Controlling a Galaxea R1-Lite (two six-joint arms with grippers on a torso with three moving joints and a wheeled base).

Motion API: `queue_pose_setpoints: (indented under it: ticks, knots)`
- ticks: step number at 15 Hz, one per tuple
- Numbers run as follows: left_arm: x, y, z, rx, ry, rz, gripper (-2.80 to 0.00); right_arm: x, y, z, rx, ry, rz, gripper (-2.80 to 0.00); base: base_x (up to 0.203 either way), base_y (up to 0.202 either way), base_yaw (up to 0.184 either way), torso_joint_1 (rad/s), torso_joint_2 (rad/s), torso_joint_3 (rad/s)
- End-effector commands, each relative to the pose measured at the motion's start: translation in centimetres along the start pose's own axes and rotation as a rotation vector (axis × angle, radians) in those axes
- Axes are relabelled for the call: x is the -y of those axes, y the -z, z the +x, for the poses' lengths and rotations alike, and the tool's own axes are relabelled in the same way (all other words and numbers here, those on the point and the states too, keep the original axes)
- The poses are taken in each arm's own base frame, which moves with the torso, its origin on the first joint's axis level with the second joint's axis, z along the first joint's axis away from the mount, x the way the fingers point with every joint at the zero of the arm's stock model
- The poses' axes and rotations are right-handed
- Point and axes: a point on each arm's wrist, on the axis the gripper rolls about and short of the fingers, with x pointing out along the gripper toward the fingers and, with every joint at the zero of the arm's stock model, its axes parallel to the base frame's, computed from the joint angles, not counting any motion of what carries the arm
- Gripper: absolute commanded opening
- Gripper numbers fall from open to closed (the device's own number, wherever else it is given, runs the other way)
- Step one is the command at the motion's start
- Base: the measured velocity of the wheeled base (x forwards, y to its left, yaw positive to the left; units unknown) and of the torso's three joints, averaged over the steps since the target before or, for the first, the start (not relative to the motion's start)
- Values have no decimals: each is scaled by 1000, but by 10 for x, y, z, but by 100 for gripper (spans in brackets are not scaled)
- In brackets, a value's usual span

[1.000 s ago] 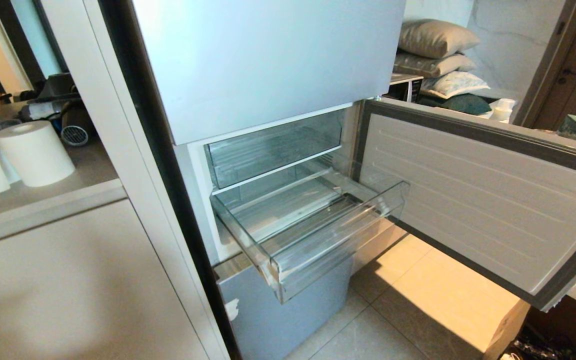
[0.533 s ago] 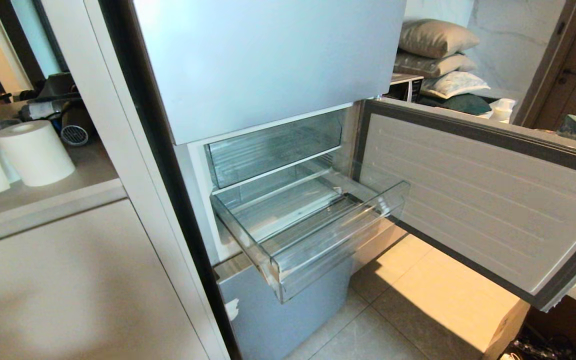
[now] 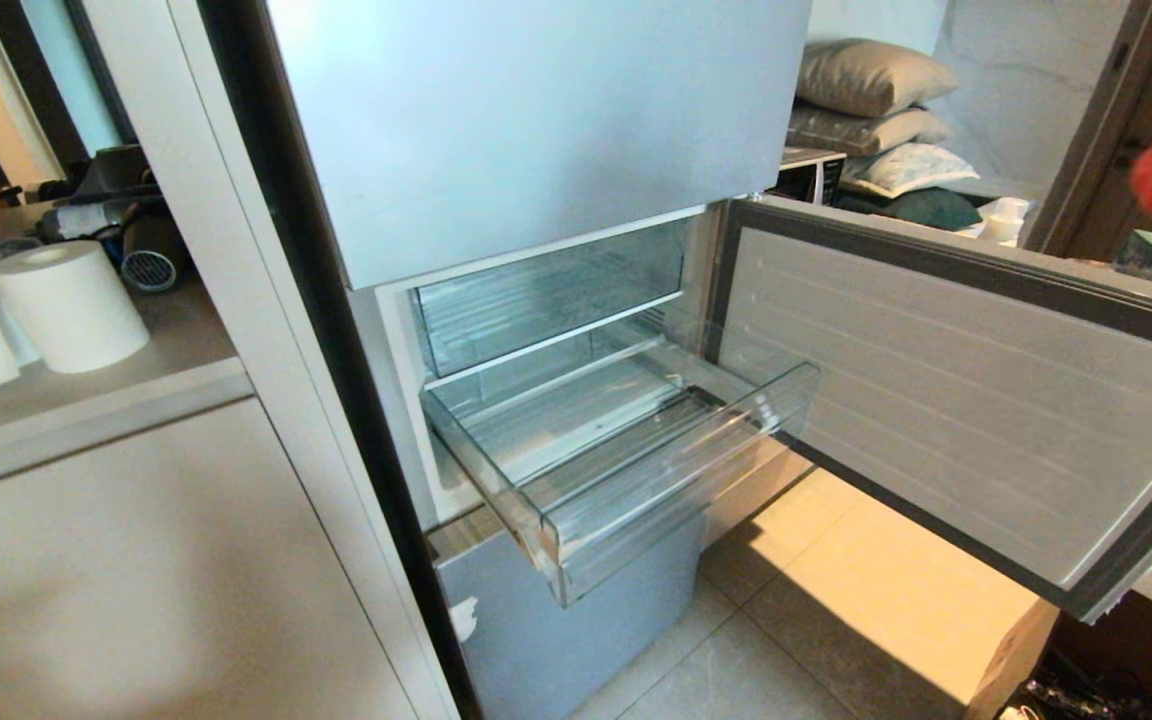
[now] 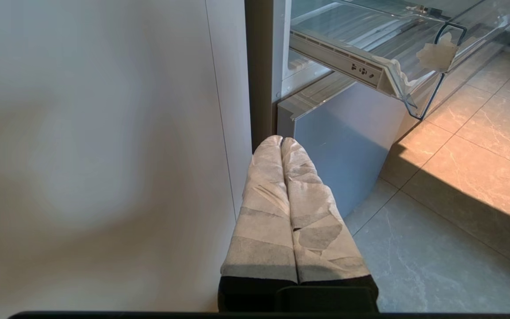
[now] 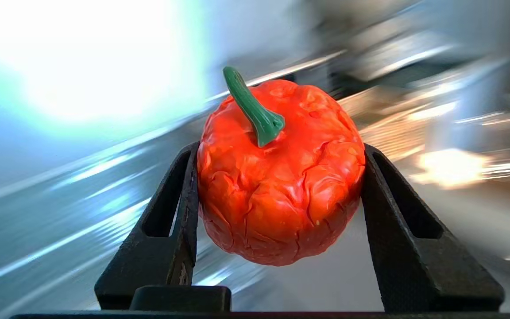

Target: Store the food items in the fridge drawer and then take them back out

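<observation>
Small wrinkled red-orange round fruit with green stem [image 5: 280, 177]: clamped between right hand's [image 5: 280, 195] black fingers, up right of the empty, pulled-out clear ribbed plastic fridge drawer [image 3: 626, 470], for stowing; left hand [image 4: 281, 144] closed, parked low.

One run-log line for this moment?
right gripper: shut on red fruit, at head view's right edge | left gripper: shut, parked low beside fridge | fridge drawer: pulled out, empty

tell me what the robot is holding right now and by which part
The right end effector holds the red-orange fruit, clamped across its opposite sides, green stem free. The left end effector is shut and holds nothing.
</observation>
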Motion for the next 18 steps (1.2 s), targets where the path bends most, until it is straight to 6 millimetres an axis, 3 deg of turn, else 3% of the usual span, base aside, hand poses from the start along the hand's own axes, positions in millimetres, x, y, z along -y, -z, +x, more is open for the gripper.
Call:
queue_pose_setpoints:
  ticks: [1,7,11,14,18]
  knots:
    - [0,0,0,-1,0,0,-280,-47,32,14,-131,-162,45,-280,0,0,0,0,0,0]
    - [0,0,0,-3,0,0,-280,-117,159,101,-394,-236,37,-280,0,0,0,0,0,0]
    - [0,0,0,-3,0,1,-280,-171,214,151,-375,-244,54,-280,0,0,0,0,0,0]
    - [0,0,0,-1,0,0,-280,-201,256,155,-440,-213,20,-280,0,0,0,0,0,0]
    - [0,0,0,-3,0,1,-280,-214,282,156,-467,-220,13,-280,0,0,0,0,0,0]
